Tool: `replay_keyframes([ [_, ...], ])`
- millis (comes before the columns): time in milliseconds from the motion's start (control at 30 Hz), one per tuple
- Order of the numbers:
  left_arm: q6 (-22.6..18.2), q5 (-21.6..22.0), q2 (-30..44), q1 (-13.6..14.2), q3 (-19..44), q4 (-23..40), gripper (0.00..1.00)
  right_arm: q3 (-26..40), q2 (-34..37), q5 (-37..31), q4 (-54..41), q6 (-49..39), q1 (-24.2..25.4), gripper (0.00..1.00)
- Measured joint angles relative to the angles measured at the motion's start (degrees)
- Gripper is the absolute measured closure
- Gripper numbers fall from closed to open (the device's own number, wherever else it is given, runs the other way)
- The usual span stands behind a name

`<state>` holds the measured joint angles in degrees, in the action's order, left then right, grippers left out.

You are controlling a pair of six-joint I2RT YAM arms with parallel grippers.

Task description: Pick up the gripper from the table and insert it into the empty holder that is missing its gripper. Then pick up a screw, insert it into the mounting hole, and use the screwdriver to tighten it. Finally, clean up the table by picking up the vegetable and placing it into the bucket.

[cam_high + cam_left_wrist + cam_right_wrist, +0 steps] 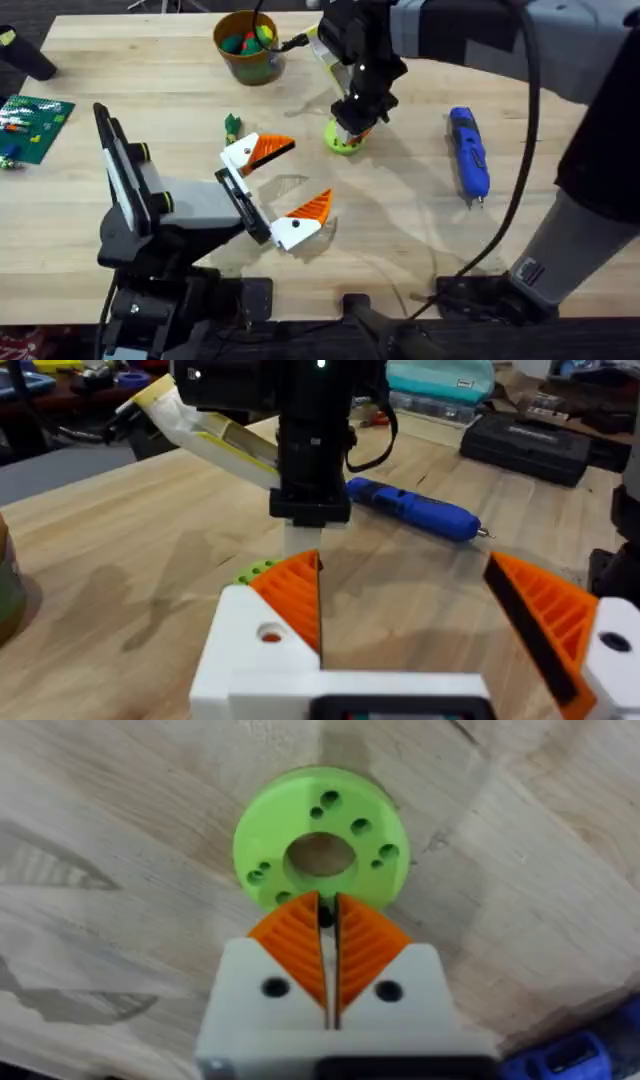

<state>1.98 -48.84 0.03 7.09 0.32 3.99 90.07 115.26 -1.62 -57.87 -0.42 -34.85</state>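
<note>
My right gripper (326, 920) points down over a flat lime-green disc with holes (320, 840), its orange pads shut on a small dark screw (325, 916) at their tips. In the overhead view the right gripper (353, 122) stands on the disc (342, 143) at mid-table. My left gripper (305, 176) hovers open and empty just in front of it, pads (298, 598) wide apart. The blue screwdriver (468, 150) lies to the right. A small green vegetable (232, 125) lies left of the disc. At the back stands the mustard bucket (246, 62). The loose gripper and its holder are not identifiable.
Red and green toys sit inside the bucket. A cream-and-yellow piece is part of the right arm. A green board (32, 125) with small parts rests at the left edge. Bare wood lies between the disc and the screwdriver (415, 510).
</note>
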Motion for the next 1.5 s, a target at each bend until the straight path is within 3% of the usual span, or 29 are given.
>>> replay_keyframes([
  [100, 0.0, 0.0, 0.0, 0.0, 0.0, 0.0, 0.016, 0.0, 0.0, 0.4, 0.1, 0.1, 0.0, 0.991],
  [600, 0.0, 0.0, 0.0, 0.0, 0.0, 0.0, 0.016, 0.3, 0.0, 0.4, -0.4, 0.0, 0.0, 0.994],
  [1267, 0.0, 0.0, 0.0, 0.0, 0.0, 0.0, 0.016, 39.7, -4.2, 0.4, -29.6, -2.3, 0.0, 0.995],
  [1500, 0.0, 0.0, 0.0, 0.0, 0.0, 0.0, 0.016, 47.8, -4.3, 0.4, -33.4, -3.3, 0.0, 0.995],
])
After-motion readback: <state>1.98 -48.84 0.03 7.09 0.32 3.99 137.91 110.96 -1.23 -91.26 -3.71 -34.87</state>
